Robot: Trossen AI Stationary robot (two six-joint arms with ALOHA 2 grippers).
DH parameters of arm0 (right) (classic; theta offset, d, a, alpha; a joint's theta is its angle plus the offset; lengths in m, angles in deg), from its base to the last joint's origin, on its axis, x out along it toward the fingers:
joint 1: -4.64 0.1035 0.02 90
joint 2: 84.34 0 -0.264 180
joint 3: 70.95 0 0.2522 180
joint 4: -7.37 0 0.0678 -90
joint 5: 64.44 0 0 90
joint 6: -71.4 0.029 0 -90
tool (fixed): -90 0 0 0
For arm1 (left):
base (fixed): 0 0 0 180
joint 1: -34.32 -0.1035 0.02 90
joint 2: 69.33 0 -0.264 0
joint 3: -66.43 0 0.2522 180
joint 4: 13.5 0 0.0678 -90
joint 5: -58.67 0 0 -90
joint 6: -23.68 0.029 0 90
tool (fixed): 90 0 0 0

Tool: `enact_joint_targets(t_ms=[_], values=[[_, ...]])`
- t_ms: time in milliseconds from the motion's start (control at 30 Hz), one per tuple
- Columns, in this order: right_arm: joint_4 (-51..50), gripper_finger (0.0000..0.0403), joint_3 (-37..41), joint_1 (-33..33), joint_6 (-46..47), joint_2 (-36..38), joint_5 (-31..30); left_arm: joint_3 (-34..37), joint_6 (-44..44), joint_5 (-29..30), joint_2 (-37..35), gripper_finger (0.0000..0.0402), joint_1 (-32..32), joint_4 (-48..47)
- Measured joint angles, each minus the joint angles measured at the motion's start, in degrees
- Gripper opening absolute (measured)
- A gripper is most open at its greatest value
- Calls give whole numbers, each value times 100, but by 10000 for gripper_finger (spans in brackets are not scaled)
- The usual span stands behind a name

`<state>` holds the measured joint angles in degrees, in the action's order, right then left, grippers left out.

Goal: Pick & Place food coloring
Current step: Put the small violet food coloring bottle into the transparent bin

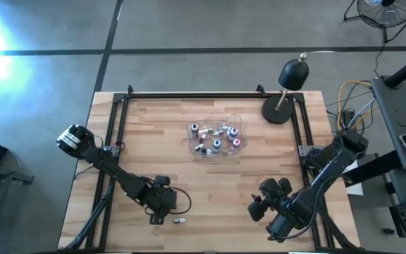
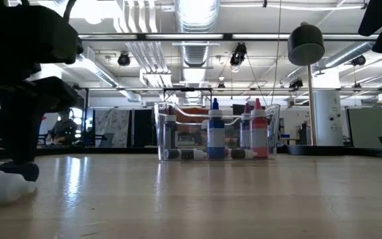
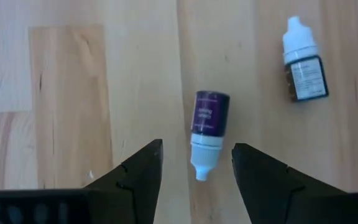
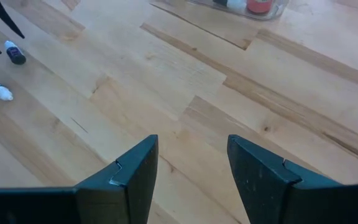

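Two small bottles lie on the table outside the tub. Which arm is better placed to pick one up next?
Left. The open left gripper hangs right over the purple bottle; the right gripper faces bare wood, far from both bottles.

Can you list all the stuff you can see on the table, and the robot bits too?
Clear tub: one, see-through, middle of the table toward the far edge.
Bottles in the tub: about nine, blue, pink, white and dark; some standing, some lying.
Purple bottle: one, white cap, lying on the wood near the front edge.
Dark bottle: one, white cap, lying beside it.
Lamp: one, black, far right corner.
Table: one, pale wood.
Left pincer: open, over the purple bottle.
Right pincer: open, over bare wood, front right.
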<state>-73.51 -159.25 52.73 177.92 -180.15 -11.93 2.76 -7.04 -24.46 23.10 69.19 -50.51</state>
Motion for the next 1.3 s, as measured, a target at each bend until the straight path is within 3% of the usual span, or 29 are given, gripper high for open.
enact_joint_targets(t_ms=[333,800,900,1000,1167,1300], values=[[1,187,0,-10,2,0,1,142,-1,567,0,172,28,113],[-18,187,20,-15,4,0,-1,153,227,300,2,172,26,202],[-17,187,20,-14,31,0,0,155,-462,181,2,172,7,-95],[-17,187,20,-12,36,0,0,132,-1713,152,-49,172,-57,-347],[-17,187,20,-12,48,2,2,87,-4063,226,-151,172,-105,-99],[-17,187,20,-11,48,2,2,85,-5208,221,-117,172,-101,198]])
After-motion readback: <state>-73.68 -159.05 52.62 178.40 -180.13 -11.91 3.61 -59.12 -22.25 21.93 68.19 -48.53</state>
